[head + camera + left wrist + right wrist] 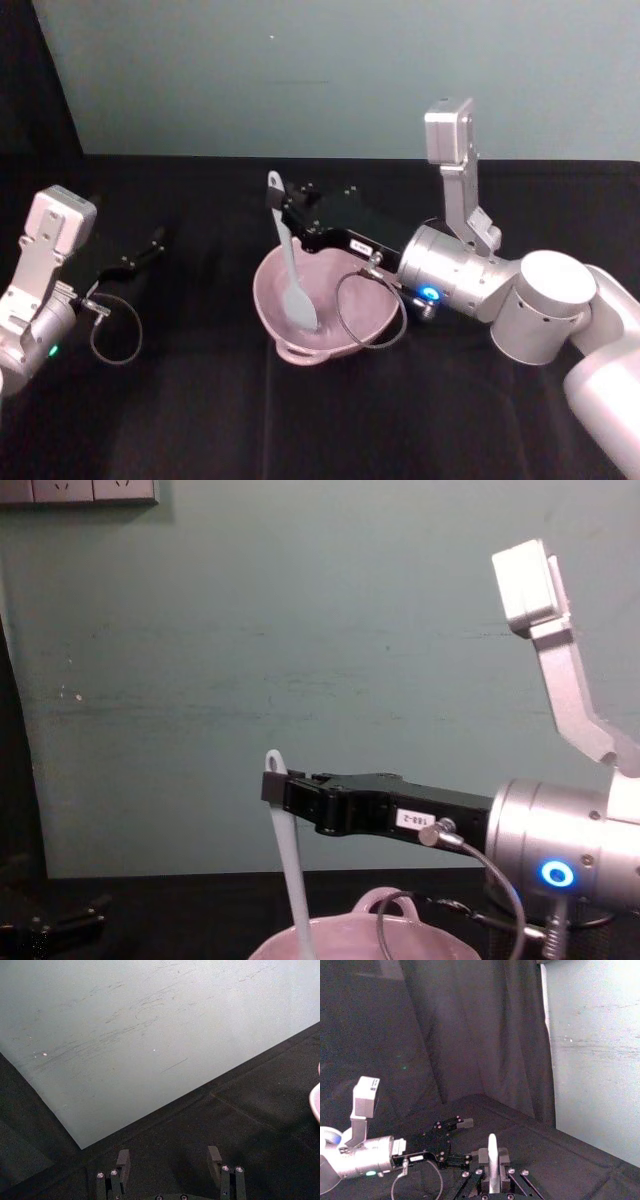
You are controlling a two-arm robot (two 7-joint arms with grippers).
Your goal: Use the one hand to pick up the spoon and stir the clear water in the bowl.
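The pale pink bowl (262, 290) sits mid-table, its loop handle at the near rim. A long white spoon (290, 262) stands steeply in it, paddle head down inside the bowl and holed handle end up. My right gripper (283, 215) reaches in from the right above the bowl and is shut on the upper handle. In the chest view the spoon (291, 870) hangs from the gripper (272, 785) into the bowl (420, 942). The right wrist view shows the handle (492, 1157) between the fingers. I cannot make out the clear water. My left gripper (152, 243) rests open at the far left.
Black cloth covers the table, with a pale green wall (330, 70) behind it. A looped cable (372, 315) from my right wrist drapes over the bowl's right rim. In the left wrist view the open gripper (169, 1157) hovers over bare cloth, with the bowl's edge (316, 1102) at the side.
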